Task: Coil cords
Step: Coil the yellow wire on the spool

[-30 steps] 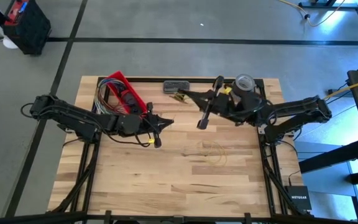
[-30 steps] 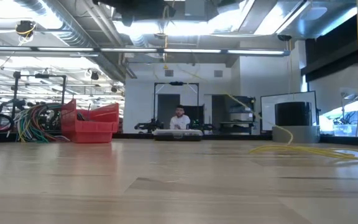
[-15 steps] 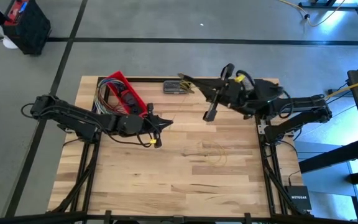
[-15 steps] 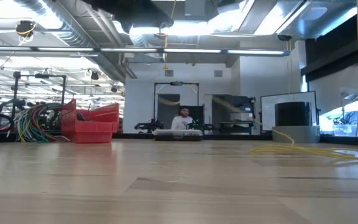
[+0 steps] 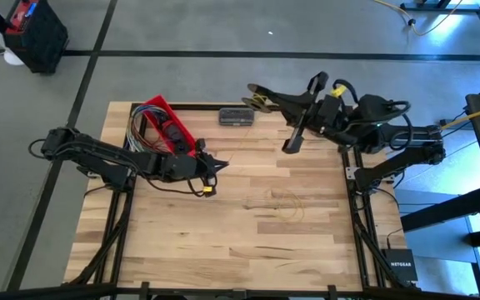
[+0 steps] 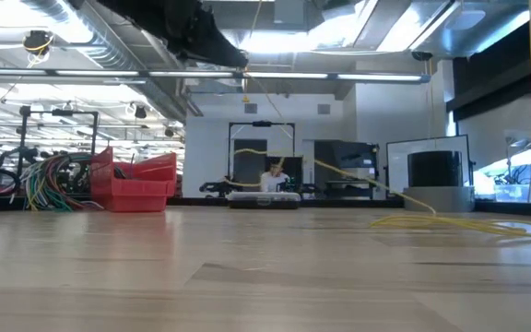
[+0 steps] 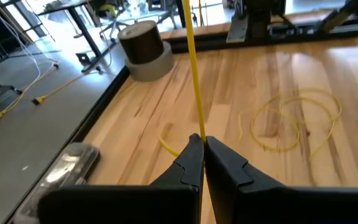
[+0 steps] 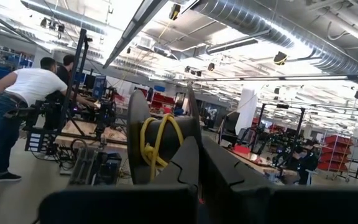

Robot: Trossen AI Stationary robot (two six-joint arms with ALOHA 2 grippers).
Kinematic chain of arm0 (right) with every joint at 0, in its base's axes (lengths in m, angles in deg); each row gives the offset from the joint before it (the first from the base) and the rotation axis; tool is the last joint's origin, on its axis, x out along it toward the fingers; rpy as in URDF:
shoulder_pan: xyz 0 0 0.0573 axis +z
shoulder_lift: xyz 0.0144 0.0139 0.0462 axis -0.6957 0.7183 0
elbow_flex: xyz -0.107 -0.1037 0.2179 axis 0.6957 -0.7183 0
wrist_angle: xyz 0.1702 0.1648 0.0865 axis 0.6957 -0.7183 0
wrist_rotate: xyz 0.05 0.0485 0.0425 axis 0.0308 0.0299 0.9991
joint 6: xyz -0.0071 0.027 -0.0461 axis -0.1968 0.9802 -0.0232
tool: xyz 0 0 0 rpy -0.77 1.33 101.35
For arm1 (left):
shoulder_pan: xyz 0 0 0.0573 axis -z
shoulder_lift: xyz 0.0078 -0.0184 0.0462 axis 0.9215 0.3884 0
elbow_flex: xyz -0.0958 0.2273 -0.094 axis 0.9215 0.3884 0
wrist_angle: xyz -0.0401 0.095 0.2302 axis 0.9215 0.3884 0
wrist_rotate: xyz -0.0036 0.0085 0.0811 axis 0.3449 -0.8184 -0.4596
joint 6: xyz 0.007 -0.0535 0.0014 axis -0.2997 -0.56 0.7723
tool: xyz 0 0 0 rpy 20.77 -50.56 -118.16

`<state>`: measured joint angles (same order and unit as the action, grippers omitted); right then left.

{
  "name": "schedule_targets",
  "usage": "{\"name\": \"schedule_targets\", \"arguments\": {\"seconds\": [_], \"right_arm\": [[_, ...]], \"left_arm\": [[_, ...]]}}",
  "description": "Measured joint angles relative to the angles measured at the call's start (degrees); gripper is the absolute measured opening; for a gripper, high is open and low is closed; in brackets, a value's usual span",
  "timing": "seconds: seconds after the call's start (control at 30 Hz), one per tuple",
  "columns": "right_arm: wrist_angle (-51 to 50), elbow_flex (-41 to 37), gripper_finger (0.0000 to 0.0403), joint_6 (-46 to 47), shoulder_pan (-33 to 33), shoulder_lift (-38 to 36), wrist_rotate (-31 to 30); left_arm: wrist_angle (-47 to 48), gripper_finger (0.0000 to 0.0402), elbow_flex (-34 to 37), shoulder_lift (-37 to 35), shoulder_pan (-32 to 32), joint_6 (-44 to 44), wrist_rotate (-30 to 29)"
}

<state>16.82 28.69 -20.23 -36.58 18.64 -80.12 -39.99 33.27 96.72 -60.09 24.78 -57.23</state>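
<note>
The cord is thin and yellow. Its loose loops [image 5: 286, 204] [image 7: 297, 115] lie on the wooden table, right of the middle. My left gripper [image 5: 221, 163] [image 7: 201, 140] hovers low over the table's left half, shut on a stretch of the cord that runs straight away toward my right gripper. My right gripper [image 5: 254, 89] [image 8: 194, 134] is raised high over the far edge, pointing up and shut, with a small coil of cord [image 8: 157, 146] [image 5: 262, 100] at its fingers. In the low view a strand [image 6: 339, 171] slants up off the table. My left gripper pinches one strand of the cord [image 7: 197, 132] between its two fingertips, coming slanting down from above. From the fingers the strand runs off straight and taut. My right gripper carries the coil's several turns [image 8: 160, 134], wound on a small spool at its fingers and lifted clear. The gripper hides what its tips pinch.
A red bin [image 5: 161, 117] with multicoloured wires stands at the far left, a dark grey case [image 5: 236, 115] at the far edge, and a tape roll [image 7: 143, 46] at the far right corner. People [image 8: 23, 93] stand in the room beyond.
My right gripper has risen and gone toward the table's far edge, carrying the coil with it. A strand of the cord has come up off the table and now slants through the low view. The loops on the table lie as before.
</note>
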Motion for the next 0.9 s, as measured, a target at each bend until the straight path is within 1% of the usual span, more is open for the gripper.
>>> {"name": "schedule_targets", "arguments": {"seconds": [0.23, 0.47, 0.6, 0.7, 0.8, 0.9], "right_arm": [[-2.15, 0.10, 0.0005, 0.02, 0.00, 0.00, 0.00], [-5.95, 0.23, 0.0005, 0.34, -0.04, -0.19, -0.28], [-8.37, 0.28, 0.0005, 0.68, -0.04, -0.22, -0.48], [-8.33, 0.45, 0.0005, 0.79, -0.04, -0.37, -0.48], [-8.34, 0.56, 0.0005, 0.79, -0.02, -0.68, -0.52], [-9.78, 0.48, 0.0005, 0.79, -0.02, -0.45, -0.55]], "left_arm": [[5.40, 0.0005, 0.02, 0.02, 0.01, 0.28, -0.03], [6.39, 0.0005, 0.09, 0.09, 0.01, -0.24, 0.05], [6.87, 0.0008, 0.15, 0.13, 0.01, -2.00, 0.13], [8.77, 0.0030, 0.26, 0.14, 0.01, -3.54, 0.30], [9.69, 0.0065, 0.29, 0.22, 0.01, -4.97, 0.30], [9.80, 0.0099, 0.28, -0.26, 0.01, -4.51, 0.29]]}}
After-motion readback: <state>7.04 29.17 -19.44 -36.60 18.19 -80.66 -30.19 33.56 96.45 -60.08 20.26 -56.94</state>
